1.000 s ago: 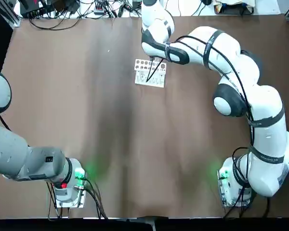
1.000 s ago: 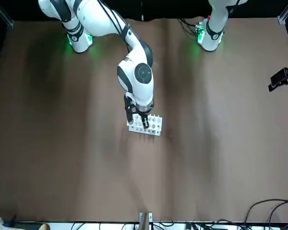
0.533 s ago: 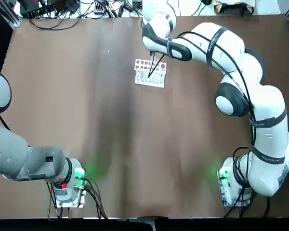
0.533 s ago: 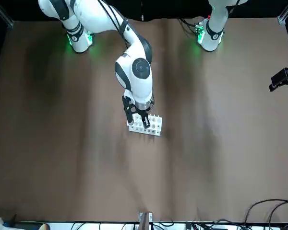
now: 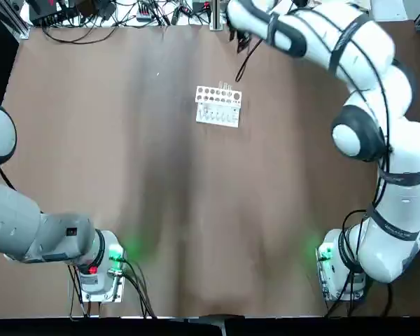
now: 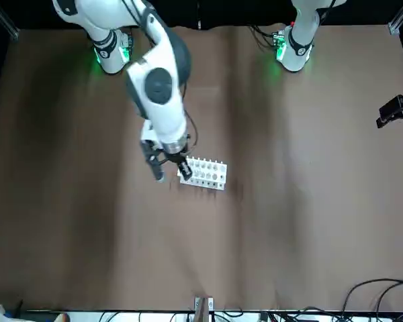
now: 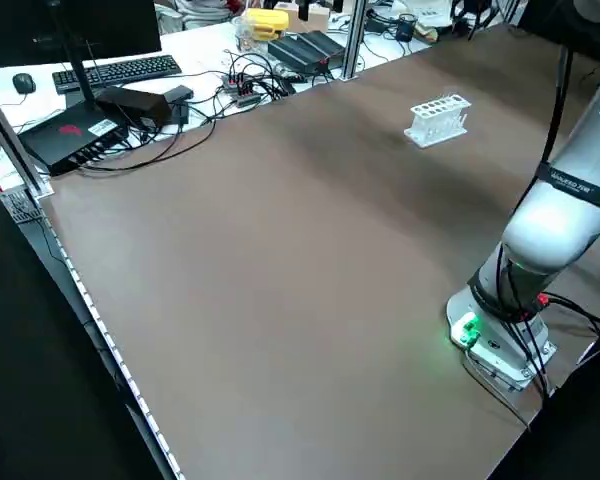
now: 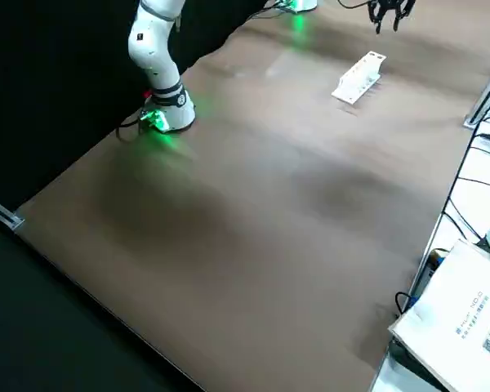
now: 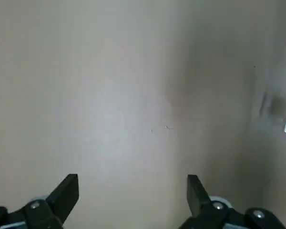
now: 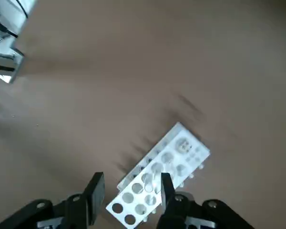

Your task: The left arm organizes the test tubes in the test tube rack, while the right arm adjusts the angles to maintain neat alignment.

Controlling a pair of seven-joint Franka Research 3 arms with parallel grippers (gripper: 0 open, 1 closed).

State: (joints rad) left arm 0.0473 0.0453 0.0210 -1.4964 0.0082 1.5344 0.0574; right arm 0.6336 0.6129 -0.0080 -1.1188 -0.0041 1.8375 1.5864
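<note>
Two grippers inspected, the left wide open, the right only partly open, both holding nothing. In the top view, the white test tube rack (image 5: 218, 112) sits at the table's (image 5: 161, 196) 12 o'clock, with faint clear test tubes (image 10: 148, 183) in it. The right gripper (image 6: 174, 176) is near the rack, at its 9 o'clock in the front view. The left gripper (image 9: 132, 177) is over bare tabletop, its arm (image 5: 38, 227) at 8 o'clock in the top view.

Soft glare, blurry shadows
</note>
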